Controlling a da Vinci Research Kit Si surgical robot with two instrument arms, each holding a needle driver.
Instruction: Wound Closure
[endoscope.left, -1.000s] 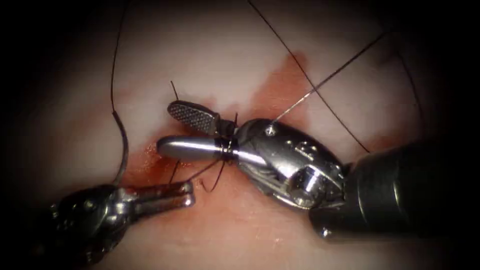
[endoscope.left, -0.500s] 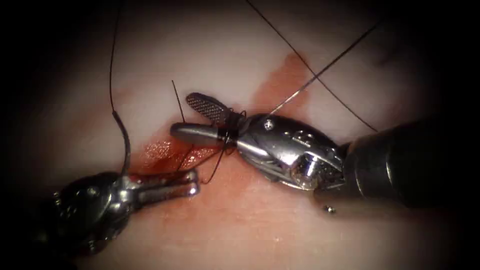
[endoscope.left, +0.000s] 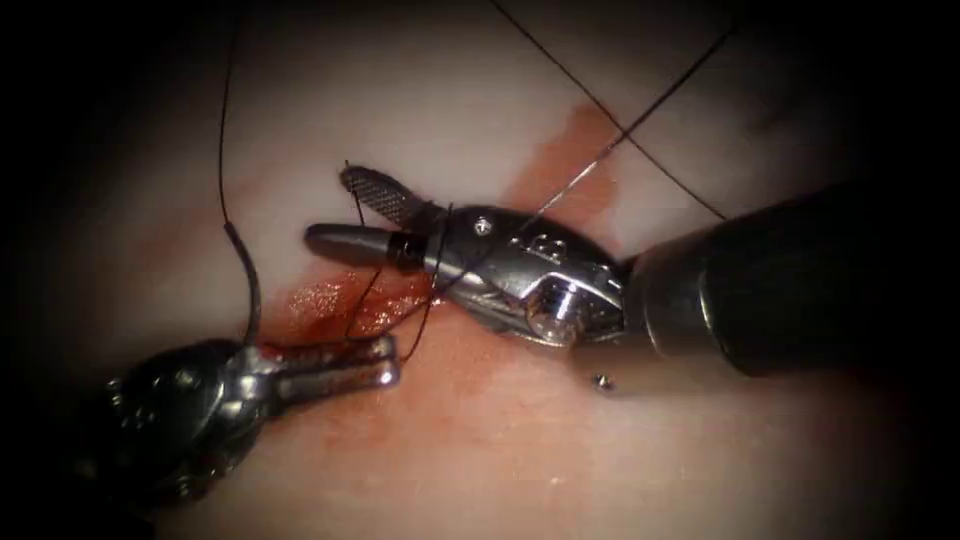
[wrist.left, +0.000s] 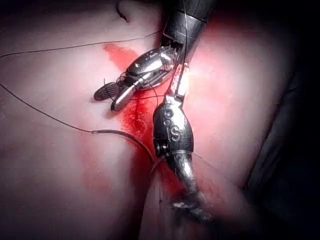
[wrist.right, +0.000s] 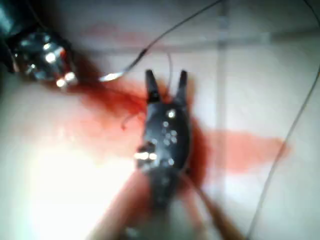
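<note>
The right tool (endoscope.left: 330, 210) is brought in from the right edge of the tissue (endoscope.left: 450, 100), and its jaws are spread apart. Nothing is clamped between them. The thread (endoscope.left: 222, 130) is wound around the base of the smooth lower jaw, and a short dark end stands up in the gap between the two jaws.

The left tool (endoscope.left: 392, 360) lies low toward the tissue's lower left corner, with its jaws clenched. Strands from the winding run down to these jaws and appear to be pinched there, with a small loop hanging just beside the tips.

The needle (endoscope.left: 250, 290) is held by neither tool. It is laid on the surface left of the red fluid (endoscope.left: 320, 305), curving down from its thread end to the left tool's wrist, where its lower end is hidden. No part of it is seen buried in the tissue. The line of the cut cannot be made out under the fluid.

Little room is left between the two tools — only the red patch and the strands. Bare tissue is seen along the upper left and the lower edge. Toward the upper right corner, two long strands cross one another above the right tool's wrist.
</note>
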